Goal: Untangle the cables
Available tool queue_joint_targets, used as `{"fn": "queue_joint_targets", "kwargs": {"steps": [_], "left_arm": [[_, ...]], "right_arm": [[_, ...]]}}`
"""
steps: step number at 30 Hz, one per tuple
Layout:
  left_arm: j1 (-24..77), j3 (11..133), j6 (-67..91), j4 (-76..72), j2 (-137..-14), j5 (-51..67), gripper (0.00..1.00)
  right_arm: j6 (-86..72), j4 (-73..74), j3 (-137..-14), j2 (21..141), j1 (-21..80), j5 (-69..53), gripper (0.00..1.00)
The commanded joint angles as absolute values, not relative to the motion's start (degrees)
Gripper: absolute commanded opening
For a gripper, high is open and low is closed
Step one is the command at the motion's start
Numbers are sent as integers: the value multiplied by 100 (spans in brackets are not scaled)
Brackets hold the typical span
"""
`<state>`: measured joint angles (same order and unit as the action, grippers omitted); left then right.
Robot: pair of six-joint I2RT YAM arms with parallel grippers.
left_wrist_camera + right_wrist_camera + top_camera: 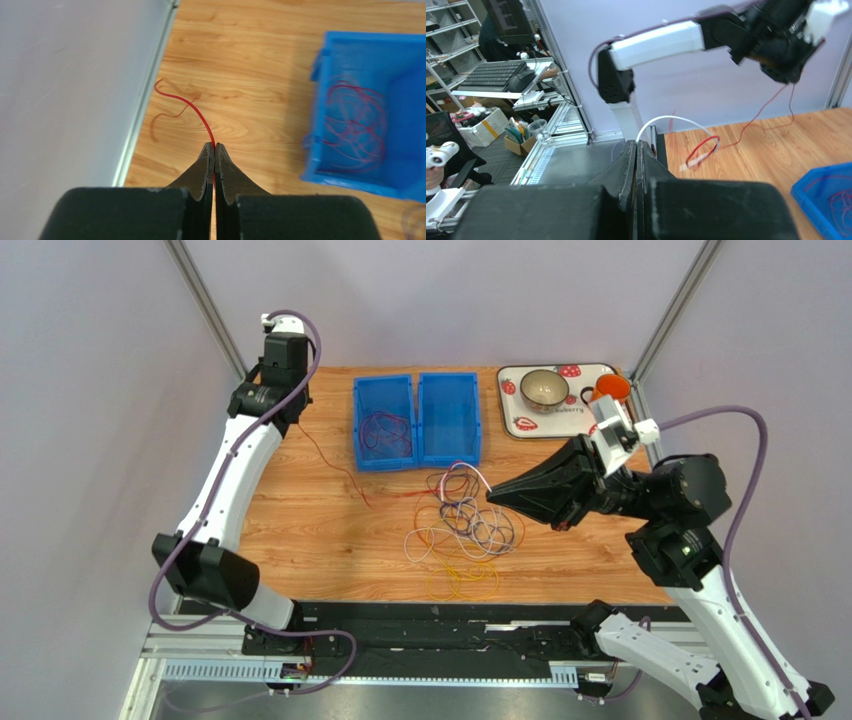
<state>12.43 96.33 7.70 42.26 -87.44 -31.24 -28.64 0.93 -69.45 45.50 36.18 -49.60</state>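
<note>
Top view, nearest edge first: a yellow cable [462, 580] lay in loose loops on the table [300, 530], low and centre in the frame. Just above it, the tangle [470, 525] of white, pale pink and dark cables was spread at mid-frame.

The right claw [493, 496] was seen at the tangle's upper right edge, pointing left. Its jaws were pressed together. In the right wrist view a white cable [671, 118] arched out from the jaw tips, so the claw was judged to be pinching it, though the pinch point itself was hidden.

From the tangle's upper left side, a red cable [200, 114] ran diagonally toward the upper left of the top view. Its long axis lay along that diagonal, with a slack bend partway. It ended in the left claw [215, 147], whose jaws were closed on it, as shown at lower centre of the left wrist view. That claw was held well apart from the tangle, near the wall.

Farther back, a blue bin [385, 395] was seen at upper centre, with a red coil [385, 435] inside.

The tangle thus lay between the two claws, much nearer the right one. A pull on the red cable would be judged to work best farther along its diagonal, away from the right claw's hold.
</note>
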Motion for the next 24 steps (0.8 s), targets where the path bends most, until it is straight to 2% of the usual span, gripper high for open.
{"fn": "queue_joint_targets", "kwargs": {"steps": [1, 5, 13, 24], "left_arm": [[1389, 9668, 1309, 3973, -7884, -2225, 0], [1485, 9817, 1354, 3929, -7857, -1383, 0], [1880, 10167, 1011, 2725, -7980, 903, 0], [1960, 11768, 1064, 2830, -9245, 1037, 0]], "right_arm": [[-3014, 123, -6777, 4948, 3612, -4467, 0], [-3234, -193, -6400, 5281, 3612, -4201, 0], [-3647, -570, -6188, 6257, 3604, -3893, 0], [-3384, -396, -6363, 6363, 3604, -3595, 0]]}}
